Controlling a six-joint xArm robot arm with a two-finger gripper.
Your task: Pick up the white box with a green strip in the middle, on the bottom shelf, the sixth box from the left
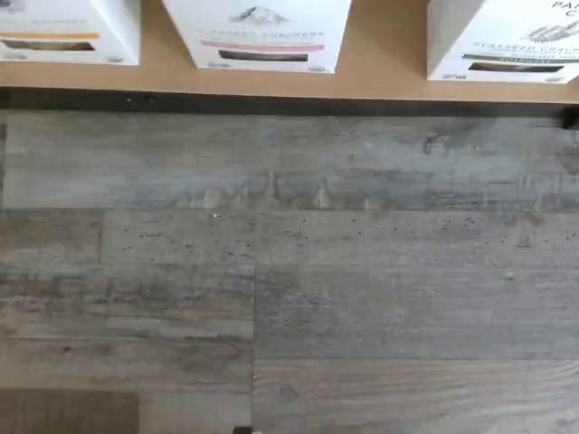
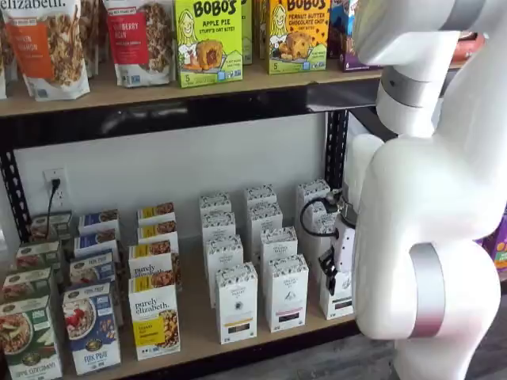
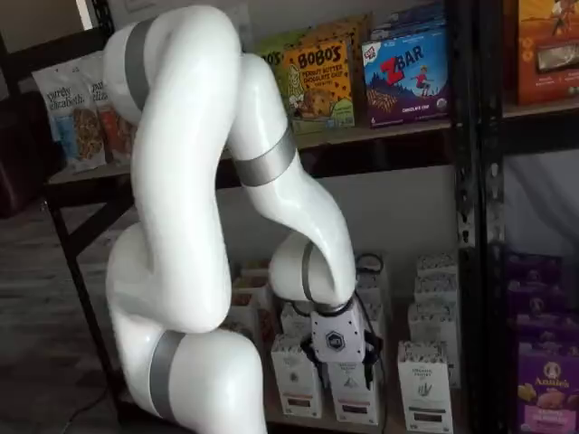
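The white box (image 1: pixel 507 41) with its green strip stands at the front edge of the bottom shelf (image 1: pixel 389 83), beside a like carton with a pink strip (image 1: pixel 261 34). In a shelf view the white box (image 3: pixel 425 384) is the right one of three front cartons. My gripper (image 3: pixel 342 369) hangs in front of the shelf, to the left of that box, before the middle carton. It is open, with a plain gap between its black fingers and nothing in them. In a shelf view the gripper (image 2: pixel 331 275) shows side-on and covers part of the white box (image 2: pixel 342 302).
A third like carton with an orange strip (image 1: pixel 68 32) stands further along the row. More white cartons stand in rows behind (image 2: pixel 261 214). Granola and cereal boxes (image 2: pixel 154 321) fill the shelf's left part. A black rack upright (image 3: pixel 478 271) rises right of the white box.
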